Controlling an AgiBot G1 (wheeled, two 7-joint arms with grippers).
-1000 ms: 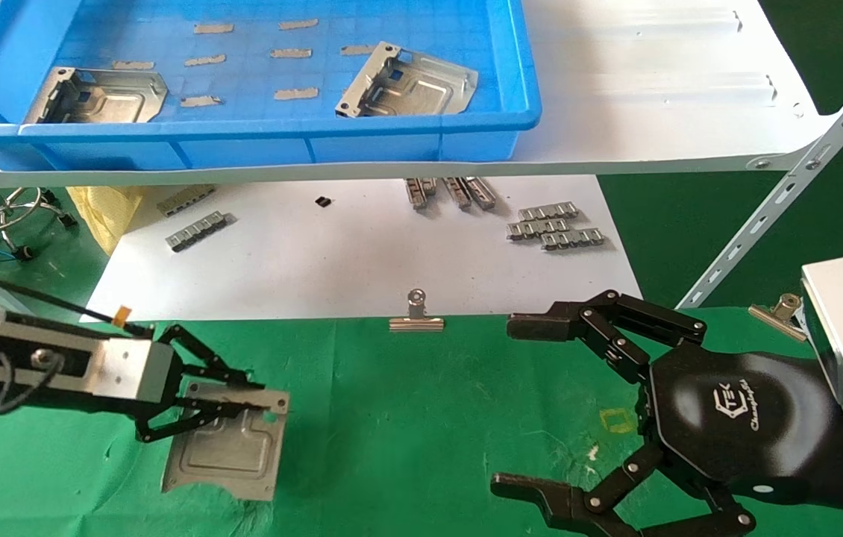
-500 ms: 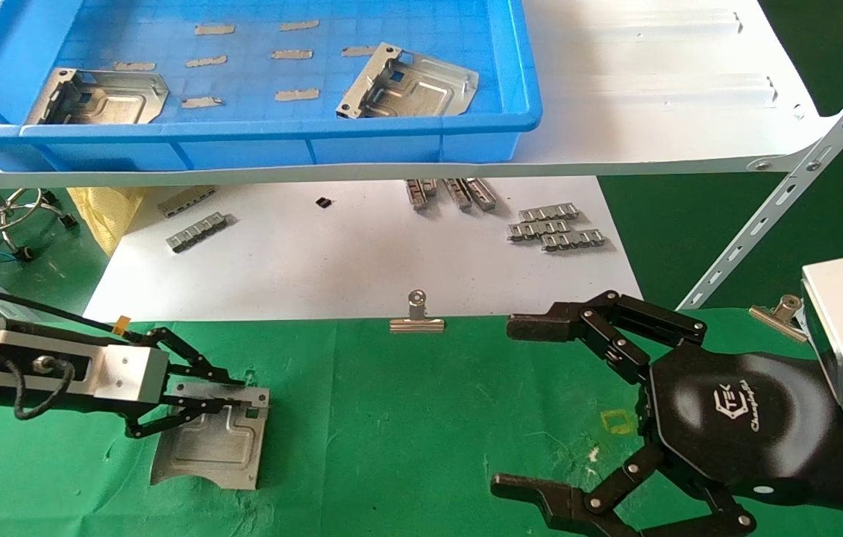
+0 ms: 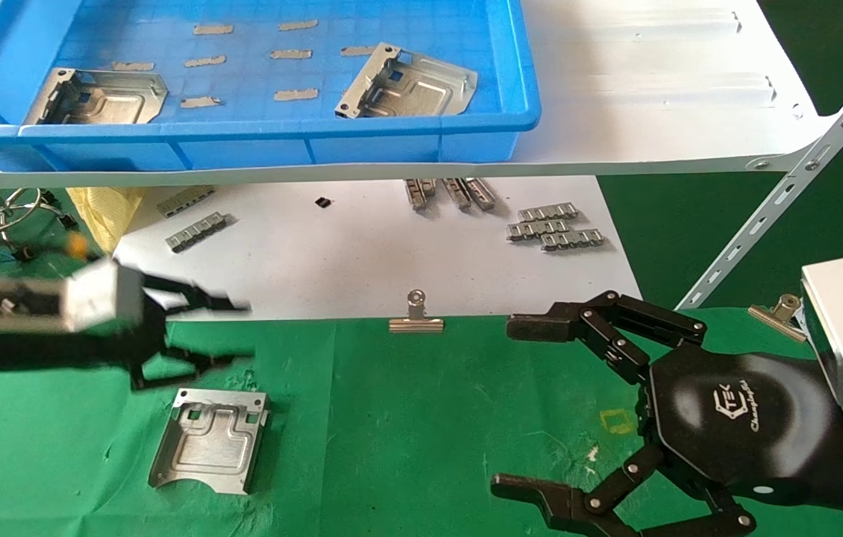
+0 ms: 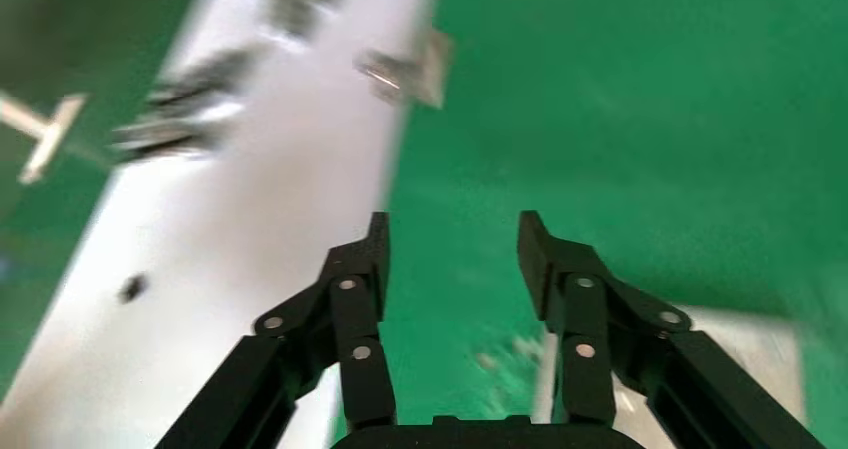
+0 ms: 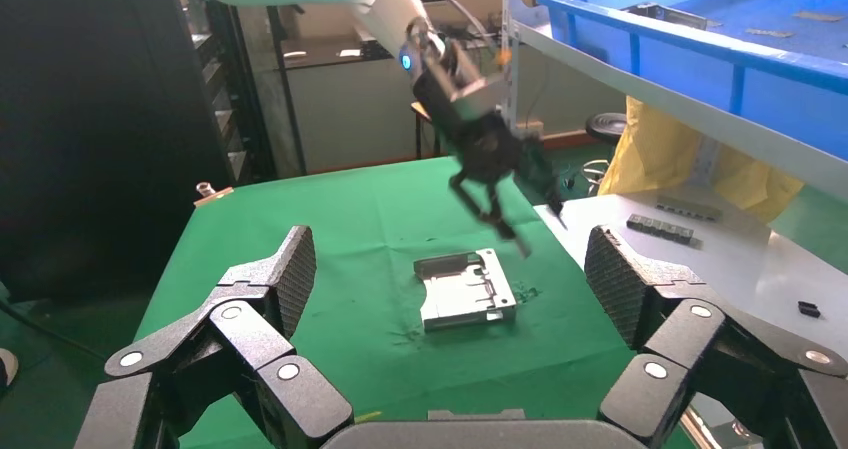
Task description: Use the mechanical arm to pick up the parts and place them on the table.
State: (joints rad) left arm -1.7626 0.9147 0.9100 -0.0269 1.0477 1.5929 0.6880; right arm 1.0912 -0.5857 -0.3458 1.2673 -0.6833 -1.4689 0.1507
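One part (image 3: 210, 439) lay flat on the green tabletop (image 3: 406, 418), released by the left end effector (image 3: 231, 332), spread empty above it. Two parts (image 3: 406, 82) remained in the blue tray (image 3: 421, 145) for fetching; the right end effector (image 3: 533, 406) hung splayed, idle.

The only lettering I can make out is a white logo reading "TEK" on the glossy black palm of the right gripper (image 3: 541, 406), with a line of slanted script under it too small to read with certainty. Nothing else around carries any readable text, label or number.
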